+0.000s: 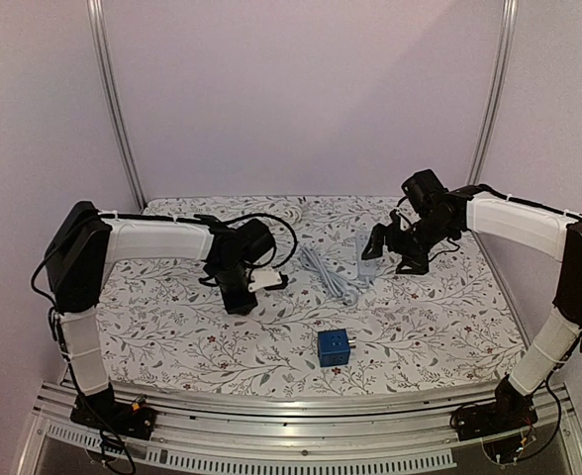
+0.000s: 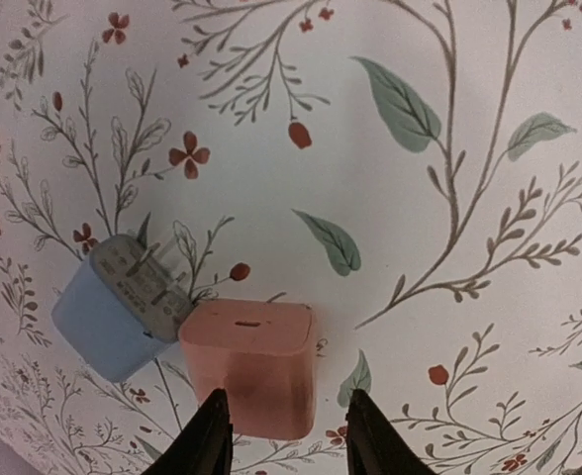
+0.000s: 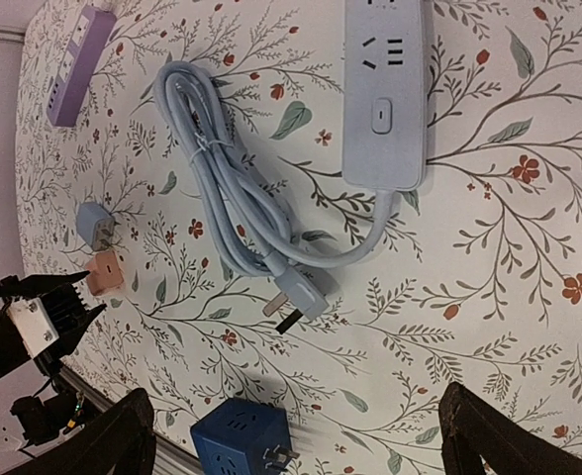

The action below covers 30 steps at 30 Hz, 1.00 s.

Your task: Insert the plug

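Two-arm workspace on a table covered by a floral cloth. The left gripper points down over the left-centre of the table. Its fingers are spread, one on either side of the near end of the pink adapter. Whether they touch it cannot be told. The pink adapter lies flat on the cloth, with a slot visible in its far face. A pale blue adapter lies at its left, touching or almost touching one corner, with its metal prongs turned towards the far right.

The right gripper hangs above the right-centre of the table with its fingers set wide apart, holding nothing. Below it lies the grey power strip, its sockets and switch facing up. The strip's cable is bundled in a long coil just left of the strip. The cable ends in a grey plug that rests on the cloth, apart from any socket.

A blue cube socket sits near the front edge at the centre, well apart from both grippers. A purple strip lies towards the far side of the table, beyond the coil.
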Motion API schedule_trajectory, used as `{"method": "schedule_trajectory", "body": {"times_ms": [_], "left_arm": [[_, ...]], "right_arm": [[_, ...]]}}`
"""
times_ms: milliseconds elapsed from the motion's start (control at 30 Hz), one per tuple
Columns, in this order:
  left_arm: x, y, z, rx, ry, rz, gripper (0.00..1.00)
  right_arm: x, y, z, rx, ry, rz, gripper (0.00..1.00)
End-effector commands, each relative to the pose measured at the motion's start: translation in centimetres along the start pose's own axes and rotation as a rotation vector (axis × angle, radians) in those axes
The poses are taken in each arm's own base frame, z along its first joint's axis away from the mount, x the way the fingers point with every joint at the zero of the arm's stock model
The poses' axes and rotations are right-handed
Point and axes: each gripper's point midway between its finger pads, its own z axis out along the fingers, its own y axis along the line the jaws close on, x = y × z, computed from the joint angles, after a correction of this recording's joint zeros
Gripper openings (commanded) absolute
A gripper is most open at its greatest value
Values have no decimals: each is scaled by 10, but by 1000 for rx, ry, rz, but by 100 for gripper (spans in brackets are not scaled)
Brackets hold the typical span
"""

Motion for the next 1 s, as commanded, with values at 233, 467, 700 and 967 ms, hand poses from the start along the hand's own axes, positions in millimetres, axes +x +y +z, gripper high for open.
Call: {"method": "schedule_trajectory", "body": {"times_ms": [233, 467, 700, 967], "left_arm": [[-16, -39, -3, 70, -25, -376, 42], [-37, -16, -61, 8, -197, -417, 57], [-10, 29, -73, -151, -215, -349, 88], [29, 33, -19, 54, -57, -314, 79]], "right_arm": [[7, -9, 11, 27, 13, -3, 99], [4, -5, 10, 12, 8, -7, 99], [3, -3, 6, 5, -2, -13, 99], [5, -3, 1, 8, -6, -22, 99]]}}
